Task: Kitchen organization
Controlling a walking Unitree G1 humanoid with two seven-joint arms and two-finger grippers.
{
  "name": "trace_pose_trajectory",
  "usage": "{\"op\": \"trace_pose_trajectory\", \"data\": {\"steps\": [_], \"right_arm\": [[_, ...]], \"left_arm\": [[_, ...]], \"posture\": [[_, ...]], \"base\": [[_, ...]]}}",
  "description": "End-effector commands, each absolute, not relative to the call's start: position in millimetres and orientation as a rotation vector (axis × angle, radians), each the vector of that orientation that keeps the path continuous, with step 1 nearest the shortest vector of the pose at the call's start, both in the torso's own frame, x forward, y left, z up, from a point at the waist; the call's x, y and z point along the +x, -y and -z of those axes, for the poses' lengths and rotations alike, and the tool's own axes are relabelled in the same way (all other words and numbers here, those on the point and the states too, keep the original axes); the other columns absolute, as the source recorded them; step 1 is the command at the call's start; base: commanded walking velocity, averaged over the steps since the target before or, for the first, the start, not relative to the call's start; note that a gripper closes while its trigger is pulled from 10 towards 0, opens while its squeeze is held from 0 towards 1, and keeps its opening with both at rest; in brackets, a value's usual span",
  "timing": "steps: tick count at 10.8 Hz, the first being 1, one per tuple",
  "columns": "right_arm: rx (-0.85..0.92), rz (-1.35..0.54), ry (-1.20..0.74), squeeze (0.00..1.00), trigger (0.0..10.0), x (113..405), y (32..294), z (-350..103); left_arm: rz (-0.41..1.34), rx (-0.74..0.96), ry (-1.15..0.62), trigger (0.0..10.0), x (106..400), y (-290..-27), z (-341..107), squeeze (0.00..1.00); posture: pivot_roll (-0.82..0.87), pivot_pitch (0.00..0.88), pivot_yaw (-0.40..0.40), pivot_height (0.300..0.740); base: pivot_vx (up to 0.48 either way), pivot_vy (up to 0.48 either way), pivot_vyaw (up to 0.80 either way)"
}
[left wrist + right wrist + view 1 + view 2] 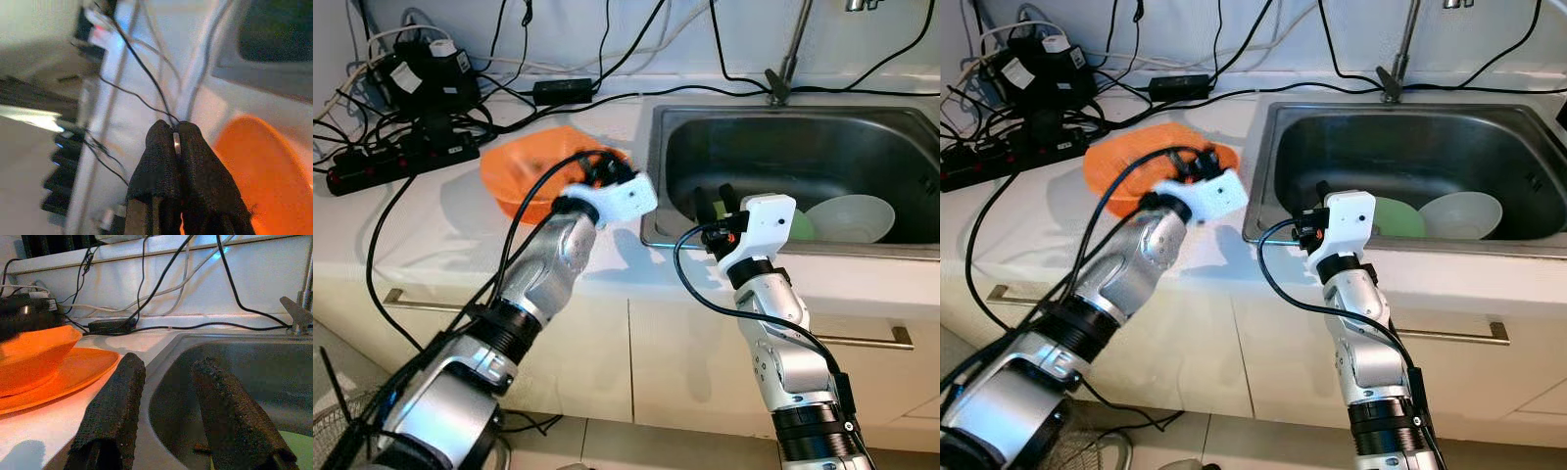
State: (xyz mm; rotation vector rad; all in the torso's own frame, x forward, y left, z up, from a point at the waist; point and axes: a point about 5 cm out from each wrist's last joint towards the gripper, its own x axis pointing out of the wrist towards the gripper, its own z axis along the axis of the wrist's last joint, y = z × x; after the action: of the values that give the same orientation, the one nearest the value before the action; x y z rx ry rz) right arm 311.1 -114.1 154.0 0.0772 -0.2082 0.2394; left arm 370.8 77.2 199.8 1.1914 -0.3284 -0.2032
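Overhead, left end effector (599,170) above upright orange bowl (524,171).

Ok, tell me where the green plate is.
The green plate lies in the sink at its front edge, beside the white bowl, just past the right gripper on the robot's right.

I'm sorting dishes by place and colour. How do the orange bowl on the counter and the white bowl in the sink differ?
The orange bowl sits on an orange plate on the white counter, left of the sink; the white bowl lies down inside the basin, beside a green dish. The orange bowl is blurred under the left gripper, the white one sharp and apart from the right gripper. Both are plain single-colour dishes.
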Motion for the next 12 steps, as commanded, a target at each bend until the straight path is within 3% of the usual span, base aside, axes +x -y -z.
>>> {"op": "trace_pose_trajectory", "data": {"steps": [1,3,4,5,6,7,8,9,10,12], "right_arm": [[0.07,-0.257,0.223,0.0,10.0,313,110,-158],[0.06,-0.254,0.224,0.0,10.0,314,110,-158],[0.06,-0.247,0.224,0.0,10.0,314,110,-158],[0.059,-0.247,0.224,0.0,10.0,315,110,-158],[0.056,-0.244,0.222,0.0,10.0,315,111,-158],[0.051,-0.246,0.222,0.0,10.0,316,111,-157],[0.047,-0.245,0.221,0.24,10.0,316,111,-156],[0.044,-0.246,0.224,1.0,10.0,316,110,-156],[0.021,-0.248,0.237,1.0,10.0,315,109,-158],[-0.003,-0.252,0.248,1.0,10.0,315,109,-158]], "left_arm": [[0.181,1.212,0.4,10.0,370,-73,-214,0.0],[0.227,1.134,0.523,10.0,361,-58,-229,0.0],[0.363,0.933,0.591,10.0,349,-40,-237,0.0],[0.389,0.899,0.598,10.0,347,-37,-238,0.0],[0.531,0.774,0.642,10.0,338,-25,-240,0.0],[0.64,0.561,0.679,10.0,324,-13,-247,0.0],[0.665,0.496,0.687,10.0,314,-6,-256,0.0],[0.683,0.453,0.688,10.0,310,-4,-260,0.0],[0.712,0.329,0.677,10.0,308,-5,-263,0.0],[0.726,0.27,0.641,10.0,311,-10,-261,0.0]], "posture": [[0.01,0.0,0.07,0.74],[0.01,0.0,0.071,0.74],[0.02,0.0,0.069,0.74],[0.02,0.0,0.069,0.74],[0.02,0.0,0.068,0.74],[0.02,0.0,0.069,0.74],[0.02,0.0,0.069,0.74],[0.02,0.0,0.071,0.74],[0.02,0.0,0.072,0.74],[0.01,0.0,0.074,0.74]], "base": [[0.0,0.0,0.0],[0.0,0.0,0.0],[0.0,0.0,0.0],[0.0,0.0,0.0],[0.0,0.0,0.0],[0.0,0.0,0.0],[0.0,0.0,0.0],[0.0,0.0,0.0],[0.0,0.0,0.0],[0.0,0.0,0.0]]}}
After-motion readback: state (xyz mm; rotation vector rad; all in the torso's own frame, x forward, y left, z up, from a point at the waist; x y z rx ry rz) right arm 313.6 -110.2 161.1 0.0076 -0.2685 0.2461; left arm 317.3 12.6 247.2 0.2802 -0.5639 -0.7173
